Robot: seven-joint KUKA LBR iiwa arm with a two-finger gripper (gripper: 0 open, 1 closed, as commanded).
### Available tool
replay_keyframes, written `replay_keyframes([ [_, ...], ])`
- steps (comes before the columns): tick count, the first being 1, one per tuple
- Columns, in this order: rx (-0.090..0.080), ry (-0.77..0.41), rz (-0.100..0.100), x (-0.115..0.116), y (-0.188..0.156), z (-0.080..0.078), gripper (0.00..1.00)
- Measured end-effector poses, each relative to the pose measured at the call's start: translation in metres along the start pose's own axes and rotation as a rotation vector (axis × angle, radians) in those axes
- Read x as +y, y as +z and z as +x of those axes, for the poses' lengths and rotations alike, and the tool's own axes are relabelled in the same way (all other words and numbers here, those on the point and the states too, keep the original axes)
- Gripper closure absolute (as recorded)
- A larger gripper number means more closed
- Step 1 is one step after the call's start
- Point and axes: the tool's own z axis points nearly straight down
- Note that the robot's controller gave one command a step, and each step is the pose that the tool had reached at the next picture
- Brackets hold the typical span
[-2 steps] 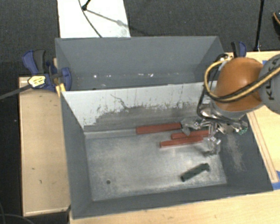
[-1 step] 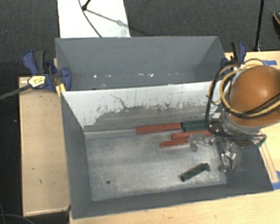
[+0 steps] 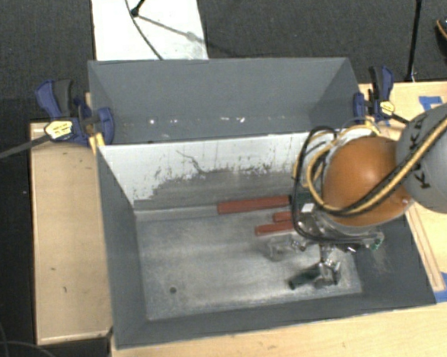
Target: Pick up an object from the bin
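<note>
Lying just beside pincer (image 3: 327, 272), view-left | small dark piece (image 3: 298, 283)

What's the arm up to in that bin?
The KUKA arm reaches in from the right, its pincer low inside the grey bin near the front right corner, next to a small dark object. A long red-brown bar and a shorter one lie just behind. Whether it grips anything is unclear.

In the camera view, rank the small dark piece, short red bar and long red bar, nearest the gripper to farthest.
1. The small dark piece, front right, beside the gripper.
2. The short red bar, mid floor, farther back.
3. The long red bar, along the back wall.
</note>
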Motion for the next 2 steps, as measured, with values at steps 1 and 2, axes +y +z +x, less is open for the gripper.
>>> replay_keyframes([
  [1, -0.003, 0.003, 0.007, -0.003, -0.004, 0.001, 1.0],
  [2, -0.008, 0.073, 0.014, -0.004, -0.137, -0.021, 1.0],
])
